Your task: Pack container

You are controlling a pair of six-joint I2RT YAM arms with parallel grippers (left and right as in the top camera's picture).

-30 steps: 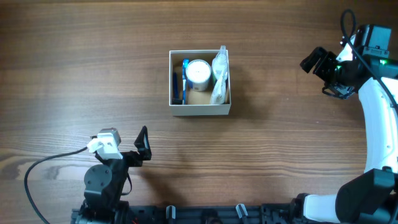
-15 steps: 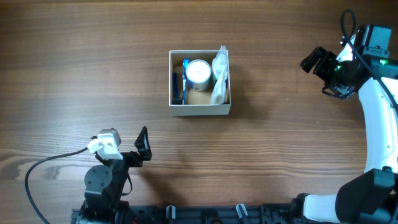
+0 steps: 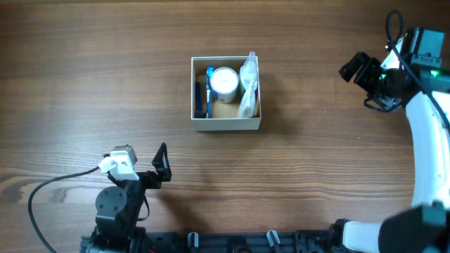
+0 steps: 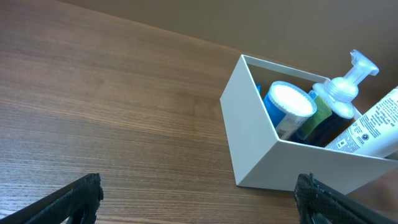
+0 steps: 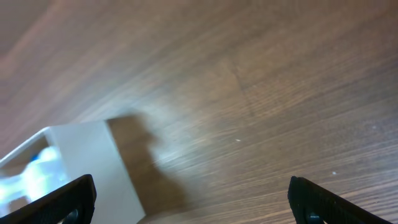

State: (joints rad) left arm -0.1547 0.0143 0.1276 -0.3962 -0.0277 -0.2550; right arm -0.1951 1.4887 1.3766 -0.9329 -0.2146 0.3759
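Observation:
The container (image 3: pixel 226 124), a square white-walled box with a tan inside, stands at the table's middle. It holds a round white jar (image 3: pixel 225 81), a blue item (image 3: pixel 208 91) and a clear pump bottle with a tube (image 3: pixel 248 86). It also shows in the left wrist view (image 4: pixel 261 143) and, blurred, in the right wrist view (image 5: pixel 68 168). My left gripper (image 3: pixel 162 162) is open and empty at the front left, well short of the box. My right gripper (image 3: pixel 355 68) is open and empty, raised at the far right.
The wooden table (image 3: pixel 105 77) lies bare around the box. A black cable (image 3: pixel 49 186) loops at the front left by the left arm's base. The right arm's white links (image 3: pixel 425 133) run along the right edge.

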